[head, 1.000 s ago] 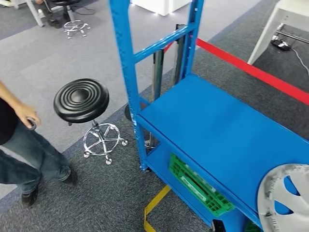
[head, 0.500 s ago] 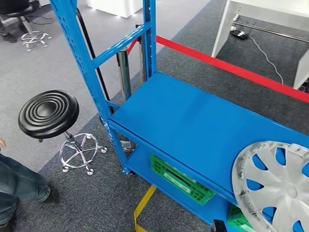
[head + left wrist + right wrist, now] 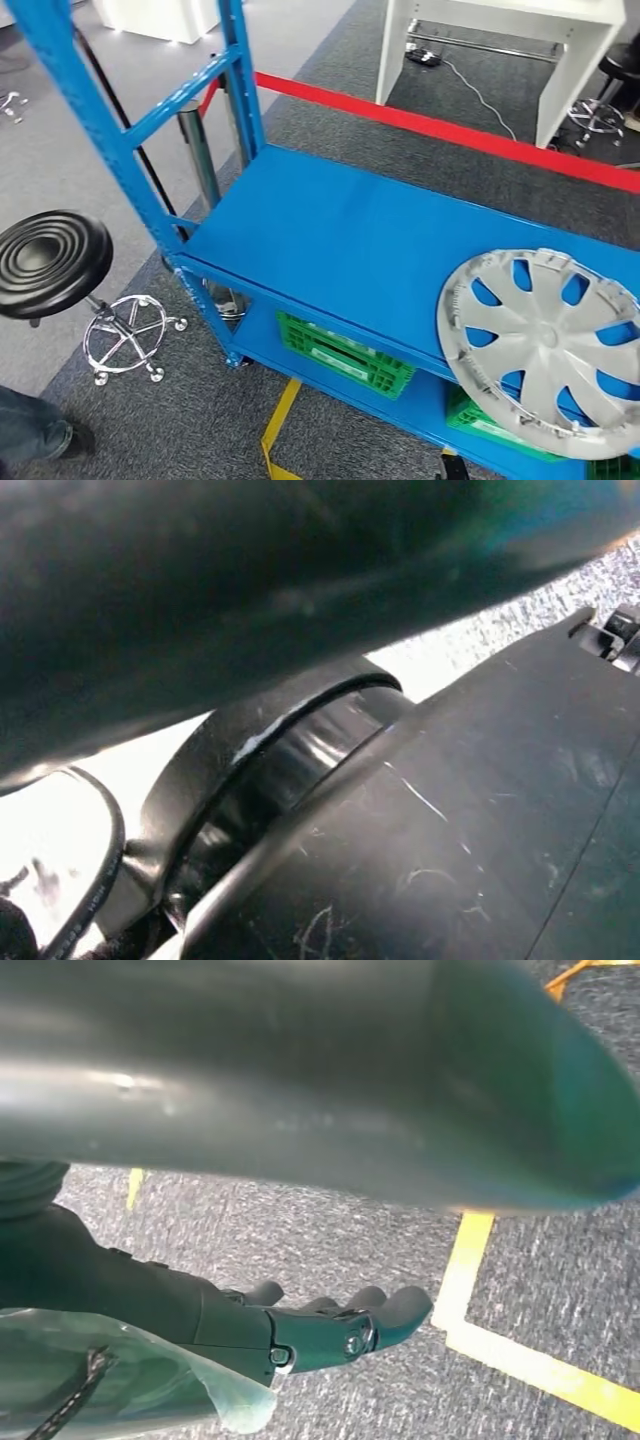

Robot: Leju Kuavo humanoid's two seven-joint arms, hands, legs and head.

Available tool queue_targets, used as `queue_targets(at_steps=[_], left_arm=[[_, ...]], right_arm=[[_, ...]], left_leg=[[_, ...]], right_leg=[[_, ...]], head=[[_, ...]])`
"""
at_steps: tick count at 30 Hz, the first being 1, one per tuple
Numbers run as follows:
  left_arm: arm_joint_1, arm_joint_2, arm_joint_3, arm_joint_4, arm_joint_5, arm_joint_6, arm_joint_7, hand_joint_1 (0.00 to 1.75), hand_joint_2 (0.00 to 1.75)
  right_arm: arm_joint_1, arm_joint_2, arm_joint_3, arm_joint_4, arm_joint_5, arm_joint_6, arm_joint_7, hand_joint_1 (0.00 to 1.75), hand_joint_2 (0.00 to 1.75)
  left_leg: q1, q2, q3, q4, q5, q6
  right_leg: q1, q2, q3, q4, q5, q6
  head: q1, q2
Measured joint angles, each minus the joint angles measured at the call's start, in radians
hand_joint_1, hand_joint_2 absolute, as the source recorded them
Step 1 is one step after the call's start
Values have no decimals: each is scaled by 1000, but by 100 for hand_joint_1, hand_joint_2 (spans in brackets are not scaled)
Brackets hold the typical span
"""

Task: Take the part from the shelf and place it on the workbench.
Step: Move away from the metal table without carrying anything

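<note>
Silver plastic, the wheel cover (image 3: 547, 350) lay flat on the blue shelf (image 3: 340, 230) at your four o'clock. Your right hand (image 3: 317, 1330) hung empty over the carpet, fingers loosely extended; your left hand's state I could not tell. You needed to square up before reaching, then grip its rim.

The silver spoked plastic wheel cover (image 3: 549, 350) has a satin finish. The blue painted-metal shelf (image 3: 355, 240) is smooth and semi-gloss. The green plastic lattice crate (image 3: 343, 355) is matt. The dark right hand (image 3: 317, 1330) is smooth, above rough grey carpet (image 3: 362, 1230).
</note>
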Motion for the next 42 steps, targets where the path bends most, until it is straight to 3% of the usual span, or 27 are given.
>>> queue_targets(at_steps=[2, 4, 6, 7, 8, 9, 11, 13, 15, 17, 18, 20, 21, 22, 24, 25, 26, 28, 29, 30, 32, 33, 35, 37, 39, 40, 42], left_arm=[[-2, 0, 0, 0, 0, -1, 0, 0, 0], [-3, 0, 0, 0, 0, -2, 0, 0, 0], [-2, 0, 0, 0, 0, -3, -1, 0, 0], [0, 1, 0, 0, 0, -3, -1, 0, 0], [1, 2, 0, 0, 0, -3, -1, 0, 0], [2, 2, 0, 0, 0, -3, -1, 0, 0], [1, 3, 0, 0, 0, -3, -1, 0, 0], [2, 5, 1, 0, -2, -3, -1, 0, 0], [1, 6, 1, 0, -3, -4, -1, 0, 0], [0, 6, 1, 0, -4, -4, 0, 0, 0], [0, 5, 1, 0, -6, -4, 1, 0, 0], [-1, 2, 1, 0, -9, -4, 1, 0, 0], [-1, 1, 1, 0, -10, -4, 1, 0, 0], [1, 0, 1, 0, -10, -4, 1, 0, 0], [4, 1, 1, 0, -10, -4, 1, 0, 0], [4, 1, 1, 0, -11, -4, 1, 0, 0], [3, 0, 1, 0, -11, -4, 1, 0, 0], [1, -1, 1, 0, -11, -4, 1, 0, 0], [1, -1, 1, 0, -11, -4, 1, 0, 0], [0, -1, 1, 0, -11, -4, 1, 0, 0], [-2, 0, 1, 0, -11, -4, 1, 0, 0], [-3, 0, 1, 0, -11, -3, 1, 0, 0], [-4, 0, 1, 0, -11, -3, 1, 0, 0], [-2, 1, 1, 0, -11, -3, 1, 0, 0], [0, 2, 3, 0, -11, 1, 1, 0, 0], [1, 2, 4, 0, -11, 3, 0, 0, 0], [0, 2, 6, 0, -11, 10, -2, 0, 0]], right_arm=[[3, 0, 0, 0, 0, 0, 0, 0, 0], [5, 0, 0, 0, 0, 0, 1, 0, 0], [2, 0, 0, 0, 0, 0, 1, 0, 0], [1, 0, 0, 0, 0, 0, 1, 0, 0], [2, 0, 0, 0, 0, 0, 1, 0, 0], [3, 0, 0, 0, 0, 0, 1, 0, 0], [6, 0, 0, 0, 0, 0, 1, 0, 0], [4, 1, 1, 0, 0, 0, 1, 0, 0], [2, 3, 1, 0, 0, 1, 1, 0, 0], [5, 3, 1, 0, 0, 1, 1, 0, 0], [7, 3, 2, 0, 0, 0, 1, 0, 0], [6, 2, 3, 1, 0, 0, 2, 0, 0], [4, 2, 4, 1, 0, 0, 3, 0, 0], [2, 2, 5, 1, 0, 0, 4, 0, 0], [2, 2, 8, 1, 0, 1, 4, 0, 0], [4, 2, 9, 2, 0, 1, 4, 0, 0], [6, 2, 9, 2, 0, 1, 4, 0, 0], [4, 2, 10, 2, 0, 0, 4, 0, 0], [2, 2, 10, 2, 0, 0, 4, 0, 0], [0, 2, 10, 2, 0, 1, 4, 0, 0], [2, 2, 11, 2, 0, 1, 4, 0, 0], [4, 2, 11, 2, 0, 1, 4, 0, 0], [5, 2, 12, 2, 0, 0, 4, 0, 0], [2, 2, 14, 2, 0, 1, 3, 0, 0], [2, 2, 17, 2, 0, 2, 2, 0, 0], [3, 2, 19, 2, 0, 4, 1, 0, 0], [3, 2, 25, 2, 0, 8, -2, 0, 0]], left_leg=[[1, 13, 4, 2, -4, -8], [7, -22, -7, 38, -37, -19], [12, -80, -54, 153, -106, -27], [12, -94, -84, 224, -138, -27], [13, -101, -108, 277, -155, -27], [12, -104, -118, 298, -152, -24], [11, -116, -86, 222, -89, -13], [11, -171, -28, 84, -21, 5], [10, -212, -2, 15, -2, 14], [10, -196, 0, 3, 0, 16], [12, -182, 2, -5, 4, 18], [16, -149, 6, -22, 14, 23], [15, -132, 6, -25, 16, 25], [14, -114, 5, -26, 16, 26], [13, -80, 4, -25, 16, 26], [13, -66, 4, -25, 15, 25], [13, -54, 5, -24, 14, 23], [11, -32, 8, -19, 8, 15], [8, -23, 8, -15, 5, 9], [5, -14, 8, -11, 2, 4], [2, 3, 10, -7, 0, -3], [3, 1, 10, -4, -5, -8], [8, -39, -6, 44, -44, -19], [12, -89, -61, 172, -114, -25], [12, -103, -112, 285, -151, -24], [12, -105, -116, 291, -139, -20], [11, -122, -74, 191, -66, -7]], right_leg=[[-1, 23, -4, 0, 4, -17], [-4, 44, -5, -3, 10, -31], [-5, 68, -8, -4, 16, -41], [-4, 82, -10, -4, 17, -43], [-3, 97, -12, -3, 18, -44], [-2, 111, -12, -3, 19, -44], [1, 140, -11, -2, 21, -43], [2, 167, -13, 0, 23, -39], [-2, 191, -22, 1, 28, -29], [-6, 216, -35, -2, 37, -14], [-5, 209, -41, -1, 36, -8], [0, 154, -73, 51, 1, 0], [1, 116, -98, 109, -33, 3], [0, 92, -130, 178, -68, 7], [-3, 76, -168, 275, -102, 15], [-4, 72, -159, 269, -91, 17], [-4, 65, -130, 223, -64, 19], [-2, 31, -42, 78, -11, 17], [0, 17, -12, 25, 2, 10], [2, 8, 4, -2, 4, 2], [3, 22, 2, -6, 2, -16], [2, 31, 1, -6, 3, -22], [-1, 50, -2, -7, 8, -36], [-1, 73, -6, -7, 12, -46], [1, 99, -8, -6, 15, -49], [3, 113, -8, -6, 15, -49], [5, 141, -5, -6, 17, -48]], head=[[-3, 0], [-5, 0], [-10, 0], [-11, 0], [-12, 0], [-12, 0], [-11, 0], [-11, 0], [-12, 0], [-13, 0], [-12, 0], [-5, 0], [-2, 0], [1, 0], [2, 0], [2, 0], [2, 0], [3, 0], [2, 0], [1, 0], [-2, 0], [-2, 0], [-4, 0], [-7, 0], [-8, 0], [-8, 0], [-8, 0]])
